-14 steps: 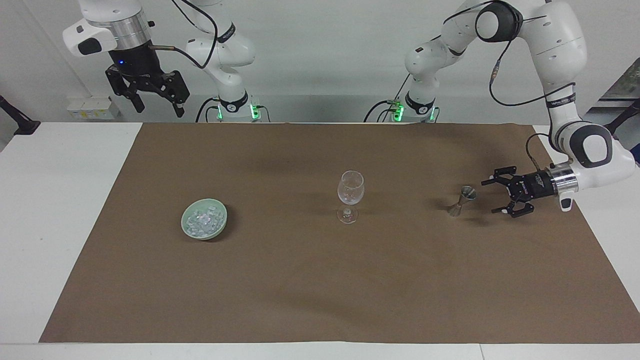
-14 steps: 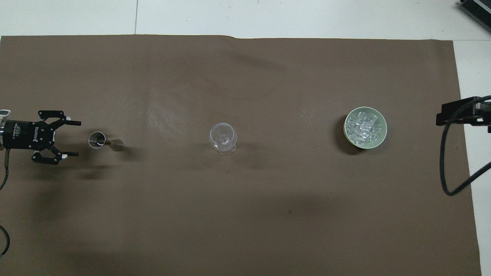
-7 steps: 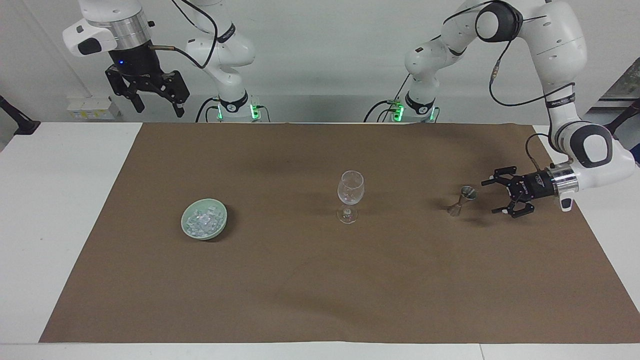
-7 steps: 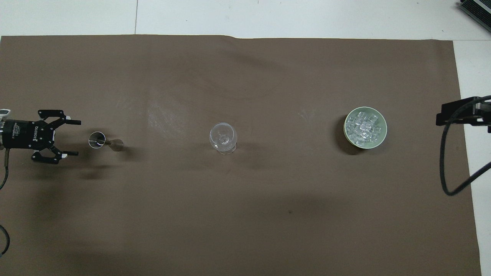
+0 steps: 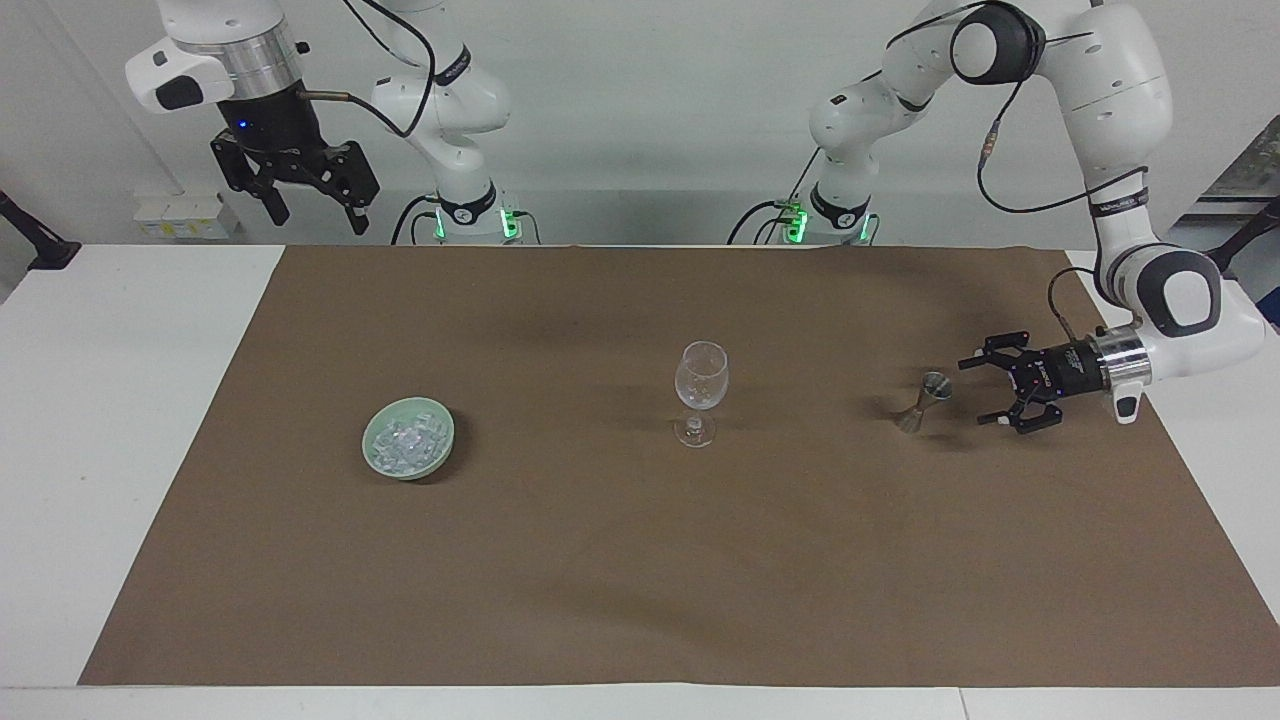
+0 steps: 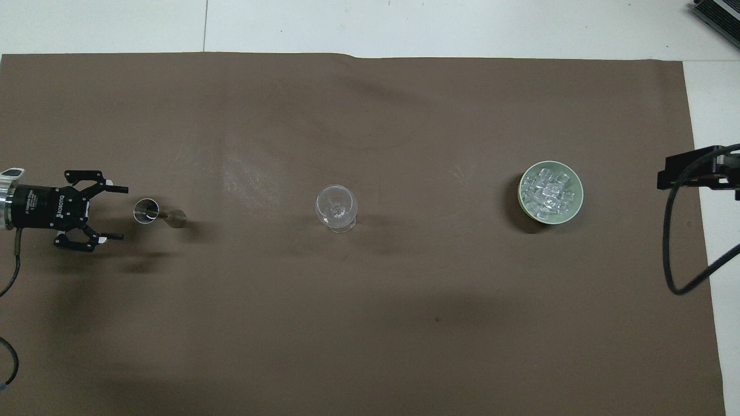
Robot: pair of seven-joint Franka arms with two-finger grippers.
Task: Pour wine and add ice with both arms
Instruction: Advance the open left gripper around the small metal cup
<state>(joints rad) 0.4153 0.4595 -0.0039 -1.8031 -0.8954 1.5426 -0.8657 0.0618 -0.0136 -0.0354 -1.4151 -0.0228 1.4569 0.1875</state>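
Observation:
An empty-looking clear wine glass (image 5: 702, 385) (image 6: 336, 207) stands upright mid-mat. Toward the left arm's end stands a small metal jigger (image 5: 925, 400) (image 6: 157, 212). Wine is out of view; I cannot tell what the jigger holds. My left gripper (image 5: 975, 391) (image 6: 121, 212) lies level just above the mat, open, its fingertips pointing at the jigger and a short gap from it. A pale green bowl (image 5: 440, 440) (image 6: 578, 199) of ice (image 5: 405, 440) (image 6: 548, 190) sits toward the right arm's end. My right gripper (image 5: 318, 218) hangs open, high over the mat's right end beyond the bowl, and waits.
A brown mat (image 5: 640, 560) covers most of the white table (image 5: 120, 420), with bare white strips at both ends. A black cable (image 6: 673, 271) loops from the right arm's wrist over the mat's edge near the bowl.
My left gripper has crept a little closer to the jigger, still open. The right arm, glass, jigger and bowl have not moved.

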